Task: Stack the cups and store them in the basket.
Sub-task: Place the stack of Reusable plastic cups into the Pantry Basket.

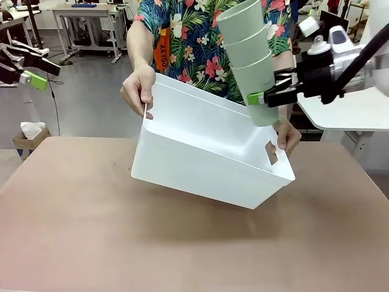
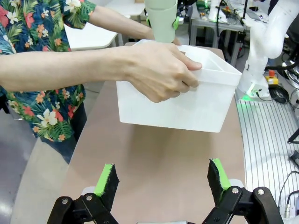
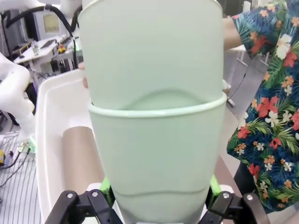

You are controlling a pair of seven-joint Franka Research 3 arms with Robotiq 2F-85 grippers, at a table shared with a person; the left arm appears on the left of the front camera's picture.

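Front view — three stacked cups (image 1: 248, 45) (one basket (image 1: 206, 152))

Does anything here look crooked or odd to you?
Yes: the basket isn't resting flat. The person's hands hold it tilted above the table, while the right gripper holds the mint cup stack leaning over it.

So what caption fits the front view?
Right end effector holds stacked cups above the basket a person tilts.

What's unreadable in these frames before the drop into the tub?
- Front view: floor of the white plastic tub, hidden by its tilted near wall.
- Right wrist view: stacked mint green tumblers block the right pincer pads and most of the tub; tan-brown table top partly hidden.
- Left wrist view: stack top cut off by the upper edge.
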